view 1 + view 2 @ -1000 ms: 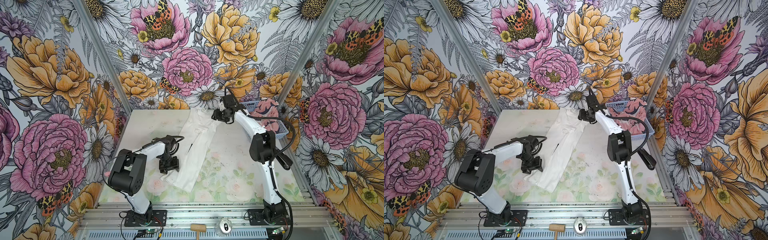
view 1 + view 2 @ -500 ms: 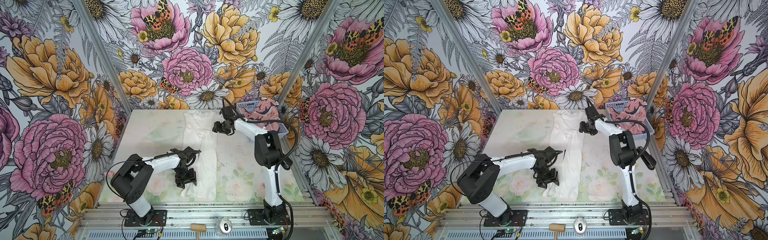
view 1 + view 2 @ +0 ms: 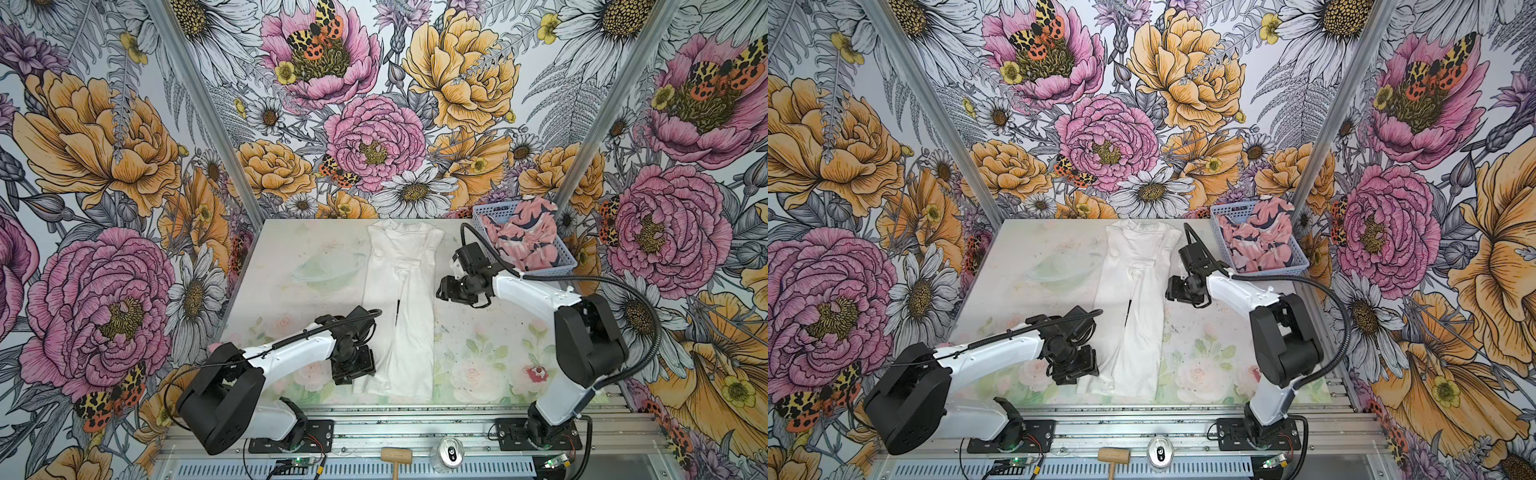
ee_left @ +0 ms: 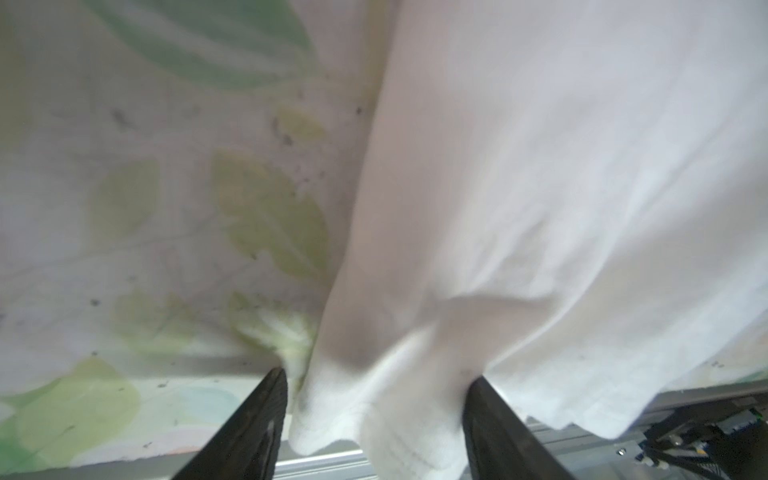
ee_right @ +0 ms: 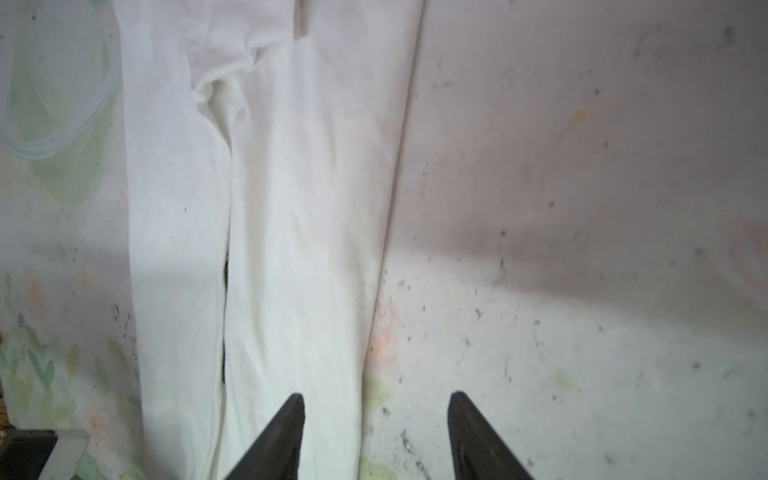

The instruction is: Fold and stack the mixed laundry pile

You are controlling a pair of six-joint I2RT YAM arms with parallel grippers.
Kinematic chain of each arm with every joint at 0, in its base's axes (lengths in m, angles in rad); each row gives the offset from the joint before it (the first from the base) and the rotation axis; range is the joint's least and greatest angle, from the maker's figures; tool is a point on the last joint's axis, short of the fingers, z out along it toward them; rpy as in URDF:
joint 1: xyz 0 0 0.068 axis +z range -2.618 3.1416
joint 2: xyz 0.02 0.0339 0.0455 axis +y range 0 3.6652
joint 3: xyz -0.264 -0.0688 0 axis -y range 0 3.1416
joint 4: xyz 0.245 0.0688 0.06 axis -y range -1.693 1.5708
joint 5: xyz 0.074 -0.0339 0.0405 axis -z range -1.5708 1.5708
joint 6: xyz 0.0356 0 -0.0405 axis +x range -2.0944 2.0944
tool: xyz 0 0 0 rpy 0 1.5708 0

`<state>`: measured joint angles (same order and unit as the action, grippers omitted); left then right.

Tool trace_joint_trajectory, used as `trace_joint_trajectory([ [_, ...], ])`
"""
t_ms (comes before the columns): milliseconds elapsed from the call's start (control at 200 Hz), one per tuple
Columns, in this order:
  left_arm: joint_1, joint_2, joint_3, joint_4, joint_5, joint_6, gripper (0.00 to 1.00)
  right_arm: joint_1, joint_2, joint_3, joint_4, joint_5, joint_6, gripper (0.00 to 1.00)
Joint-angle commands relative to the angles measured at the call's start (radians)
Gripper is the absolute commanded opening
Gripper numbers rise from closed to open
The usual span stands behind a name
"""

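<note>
The white T-shirt [image 3: 405,291] [image 3: 1136,291] lies on the table as a long narrow strip, collar at the back and hem near the front edge. My left gripper [image 3: 353,371] [image 3: 1077,368] is at the hem's left corner. In the left wrist view the bunched hem [image 4: 386,415] fills the gap between the wide-set jaws of that gripper [image 4: 376,374]. My right gripper [image 3: 451,291] [image 3: 1177,291] [image 5: 376,395] hovers open beside the shirt's right edge [image 5: 311,249], holding nothing. The pink printed garment [image 3: 521,241] [image 3: 1258,243] lies crumpled in the basket.
The light blue basket [image 3: 562,259] [image 3: 1296,259] stands at the table's back right corner. A wooden mallet [image 3: 395,456] and a drink can [image 3: 451,449] lie on the front rail. Bare table [image 3: 299,266] stretches left of the shirt, and floral walls close three sides.
The shirt's lower end swung right and forward with my left gripper, so the strip now lies straight instead of slanted. My right gripper drew back from the collar along the right edge.
</note>
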<state>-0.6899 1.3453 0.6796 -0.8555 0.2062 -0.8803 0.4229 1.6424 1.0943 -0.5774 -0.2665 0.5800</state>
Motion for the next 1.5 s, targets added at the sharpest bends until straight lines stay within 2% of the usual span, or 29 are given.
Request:
trace_joint_trajectory([
  [0, -0.004, -0.034, -0.01, -0.025, -0.095, -0.051, 0.67, 0.086, -0.106, -0.161, 0.017, -0.067, 0.133, 0.57],
  [160, 0.001, -0.109, -0.013, -0.036, -0.108, -0.041, 0.67, 0.259, -0.264, -0.369, 0.062, -0.069, 0.328, 0.56],
  [350, -0.036, -0.177, 0.012, -0.036, -0.076, -0.003, 0.72, 0.364, -0.39, -0.476, 0.067, -0.051, 0.479, 0.56],
  [485, -0.045, -0.202, -0.022, -0.054, -0.043, -0.019, 0.73, 0.456, -0.377, -0.484, 0.071, -0.04, 0.524, 0.57],
  [665, -0.037, -0.284, -0.132, -0.073, -0.056, -0.116, 0.72, 0.543, -0.303, -0.481, 0.11, -0.012, 0.583, 0.57],
  [826, -0.002, -0.308, -0.161, -0.05, -0.046, -0.091, 0.72, 0.569, -0.242, -0.486, 0.174, -0.015, 0.61, 0.55],
  [921, -0.004, -0.29, -0.163, -0.027, -0.025, -0.075, 0.72, 0.572, -0.212, -0.473, 0.182, -0.009, 0.609, 0.49],
  [981, -0.006, -0.282, -0.161, -0.02, -0.019, -0.065, 0.72, 0.573, -0.203, -0.467, 0.183, -0.009, 0.608, 0.42],
  [1166, -0.013, -0.29, -0.155, -0.017, -0.017, -0.051, 0.72, 0.573, -0.232, -0.493, 0.175, -0.004, 0.625, 0.07],
  [1216, -0.013, -0.306, -0.153, -0.019, -0.02, -0.051, 0.72, 0.572, -0.249, -0.502, 0.159, -0.001, 0.625, 0.01],
  [1341, -0.032, -0.336, -0.161, -0.013, -0.023, -0.055, 0.72, 0.56, -0.297, -0.524, 0.118, 0.0, 0.617, 0.0],
  [1496, -0.08, -0.236, -0.167, 0.019, -0.018, -0.049, 0.72, 0.548, -0.295, -0.529, 0.113, -0.017, 0.598, 0.0],
])
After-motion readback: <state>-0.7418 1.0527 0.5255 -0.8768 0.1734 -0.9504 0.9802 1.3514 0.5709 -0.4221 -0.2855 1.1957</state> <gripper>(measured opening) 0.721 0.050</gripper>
